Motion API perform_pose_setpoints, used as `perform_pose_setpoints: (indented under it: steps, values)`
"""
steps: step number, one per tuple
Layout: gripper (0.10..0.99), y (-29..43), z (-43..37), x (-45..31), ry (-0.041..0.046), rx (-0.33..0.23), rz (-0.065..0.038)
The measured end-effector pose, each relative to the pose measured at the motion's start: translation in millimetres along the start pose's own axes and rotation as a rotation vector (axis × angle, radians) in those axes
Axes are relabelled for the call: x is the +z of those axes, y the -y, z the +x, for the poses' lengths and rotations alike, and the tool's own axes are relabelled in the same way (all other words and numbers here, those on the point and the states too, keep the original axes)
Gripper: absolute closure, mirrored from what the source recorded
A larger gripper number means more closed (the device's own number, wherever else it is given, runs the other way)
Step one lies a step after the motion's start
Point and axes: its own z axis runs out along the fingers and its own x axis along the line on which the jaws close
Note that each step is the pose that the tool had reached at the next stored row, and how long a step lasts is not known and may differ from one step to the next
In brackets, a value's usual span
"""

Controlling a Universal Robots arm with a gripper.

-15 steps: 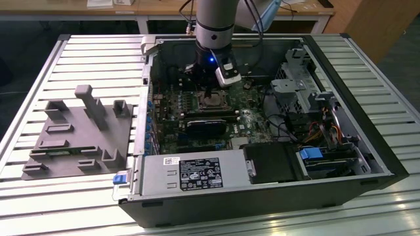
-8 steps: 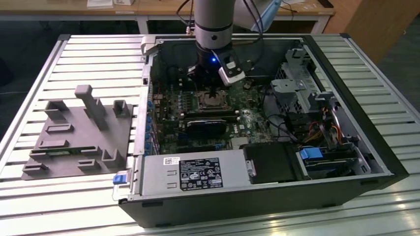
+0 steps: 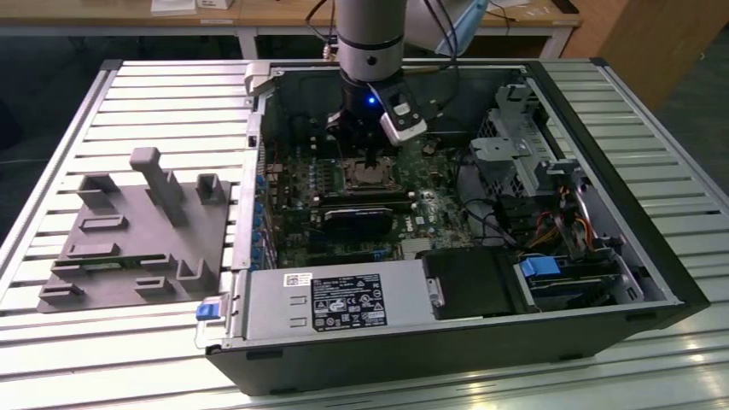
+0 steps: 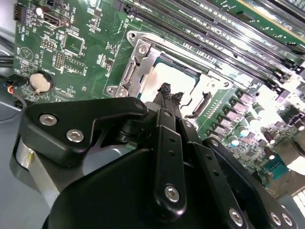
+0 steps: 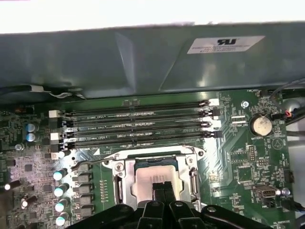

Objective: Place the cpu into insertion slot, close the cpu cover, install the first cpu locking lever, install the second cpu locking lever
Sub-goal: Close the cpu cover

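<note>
Slatted worktop (image 3: 137,85) holds the open case (image 3: 456,359); fingers (image 5: 158,190) pinched together, empty, tips at the cpu (image 5: 151,172) inside its cover (image 5: 126,181): press straight, centred.

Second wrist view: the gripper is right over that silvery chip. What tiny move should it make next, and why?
Probably a small lift straight up, I'd judge. The cpu already lies in the insertion slot, the cpu cover looks flat around it, and the shut gripper holds nothing above its middle.

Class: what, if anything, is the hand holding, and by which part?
Nothing: the hand, fingertips together with nothing between them, is over the cpu.
</note>
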Motion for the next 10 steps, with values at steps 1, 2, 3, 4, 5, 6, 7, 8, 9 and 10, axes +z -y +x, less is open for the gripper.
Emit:
perform_pose_setpoints:
  steps: [1,2,3,4,5,6,7,8,9,10]
  values:
    - [0.980,-0.1,-0.1,-1.7,0.0000,0.000,0.000]
    - [0.980,-0.3,-0.3,-3.7,0.0001,0.001,0.000]
    - [0.980,-0.4,-0.4,-5.8,0.0001,0.001,0.000]
    - [0.980,-0.6,-0.6,-7.7,0.0002,0.002,0.000]
    - [0.980,-0.7,-0.8,-9.9,0.0002,0.002,0.000]
    - [0.980,-0.8,-0.9,-11.8,0.0002,0.003,0.000]
    - [0.980,-1.0,-1.1,-13.8,0.0002,0.003,0.000]
    - [0.980,-1.1,-1.2,-15.9,0.0003,0.004,0.000]
    - [0.980,-1.3,-1.4,-18.1,0.0003,0.004,0.000]
    - [0.980,-1.4,-1.6,-20.3,0.0003,0.004,0.000]
